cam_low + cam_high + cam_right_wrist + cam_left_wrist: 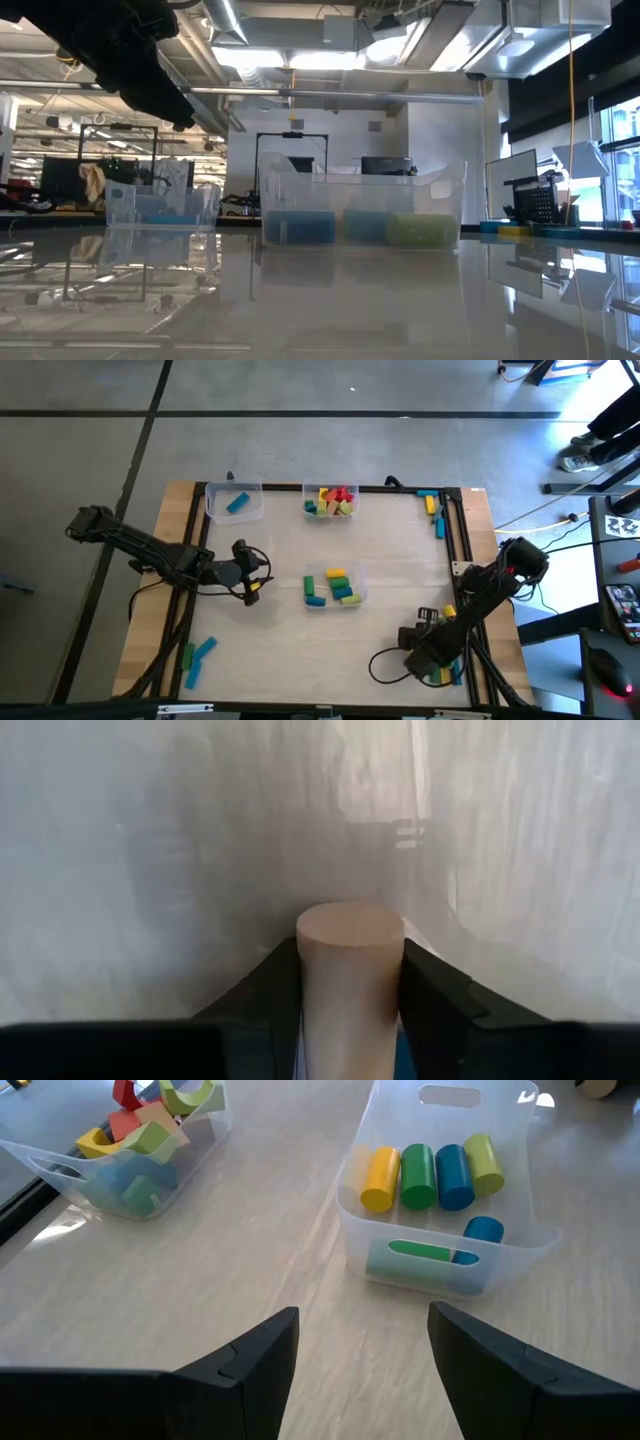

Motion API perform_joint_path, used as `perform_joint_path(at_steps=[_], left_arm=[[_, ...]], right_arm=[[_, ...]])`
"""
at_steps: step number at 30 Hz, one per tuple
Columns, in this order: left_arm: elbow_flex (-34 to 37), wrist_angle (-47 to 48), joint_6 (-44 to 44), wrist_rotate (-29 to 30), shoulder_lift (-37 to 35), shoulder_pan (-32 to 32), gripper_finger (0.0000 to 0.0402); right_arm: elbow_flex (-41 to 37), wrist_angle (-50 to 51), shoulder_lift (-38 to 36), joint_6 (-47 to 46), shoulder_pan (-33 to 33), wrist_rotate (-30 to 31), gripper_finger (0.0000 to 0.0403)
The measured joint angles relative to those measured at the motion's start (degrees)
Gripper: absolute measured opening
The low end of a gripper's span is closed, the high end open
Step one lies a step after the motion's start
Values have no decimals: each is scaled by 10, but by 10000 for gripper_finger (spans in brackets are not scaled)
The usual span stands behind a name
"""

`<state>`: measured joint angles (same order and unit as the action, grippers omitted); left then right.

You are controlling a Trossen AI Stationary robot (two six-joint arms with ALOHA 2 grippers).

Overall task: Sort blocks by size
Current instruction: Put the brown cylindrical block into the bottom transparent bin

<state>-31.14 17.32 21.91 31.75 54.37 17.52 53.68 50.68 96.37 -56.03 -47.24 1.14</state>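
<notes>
My left gripper (362, 1350) is open and empty above the table's left middle (250, 575), facing a clear tub (450, 1230) of yellow, green and blue cylinder blocks (430, 1175). My right gripper (350, 985) is near the table's near right corner (410, 640), shut on a pale cylinder block (350, 980). A far middle tub (330, 500) holds red, yellow and green blocks. A far left tub (233, 502) holds a blue block. Loose blocks lie at the near left (197, 655), the far right (435, 510) and the near right (445, 672). My right gripper pinches the pale cylinder by its round sides (312, 990) between its two fingers. The cylinder lies along the fingers. Its flat end (350, 925) sticks out past the fingertips toward the table top. I cannot tell whether that end touches the table.
A black frame rail (455, 530) runs along the table's right side and another along its left (195, 530). The centre tub (360, 205) and the far left tub (165, 205) also show in the low view. Bare table lies between the tubs and the near edge.
</notes>
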Motion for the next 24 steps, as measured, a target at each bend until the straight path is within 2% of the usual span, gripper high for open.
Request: perform_joint_path(at_steps=[6, 10, 15, 19, 24], left_arm=[[0, 0, 0, 0, 0, 0, 218], [0, -1, 0, 0, 0, 0, 218], [0, -1, 1, 0, 0, 0, 218], [0, -1, 1, 0, 0, 0, 218], [0, 0, 0, 0, 0, 0, 218]], right_arm=[[45, 61, 1, 0, 6, 41, 149], [85, 95, 1, 6, 22, 65, 135], [131, 98, 0, 25, 60, 99, 133], [165, 98, 0, 28, 101, 108, 146], [205, 90, 0, 90, 150, 143, 139]])
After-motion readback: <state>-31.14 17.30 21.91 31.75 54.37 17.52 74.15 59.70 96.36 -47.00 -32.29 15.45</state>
